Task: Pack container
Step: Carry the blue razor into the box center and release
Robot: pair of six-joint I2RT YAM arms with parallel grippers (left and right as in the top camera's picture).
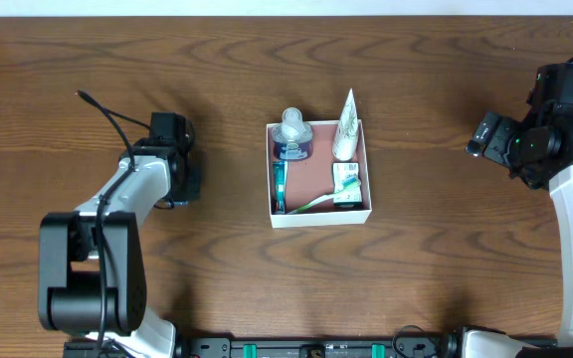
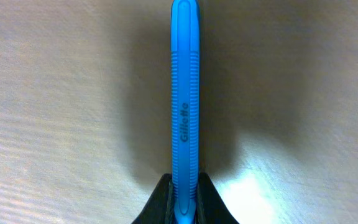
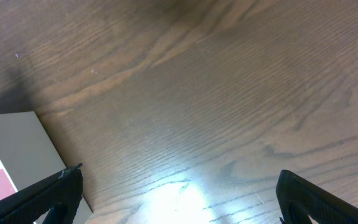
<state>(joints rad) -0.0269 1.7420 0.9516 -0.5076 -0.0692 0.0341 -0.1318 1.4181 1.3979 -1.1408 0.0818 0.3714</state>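
Container (image 1: 321,215), white-walled with a reddish floor, sits at the centre of the wooden table (image 1: 446,259), between the two arms. Inside it: blue-capped bottle (image 1: 293,139) and white tube (image 1: 345,127) along the far wall, toothbrush (image 1: 280,189) aslant near the near wall, small carton (image 1: 346,184) at the near right. Left gripper (image 2: 184,205) is pinched tight on a blue Gillette razor handle (image 2: 185,93), well left of the container. Right gripper (image 3: 179,180) is spread wide over bare wood, nothing between the jaws, with the container's corner just beside it.
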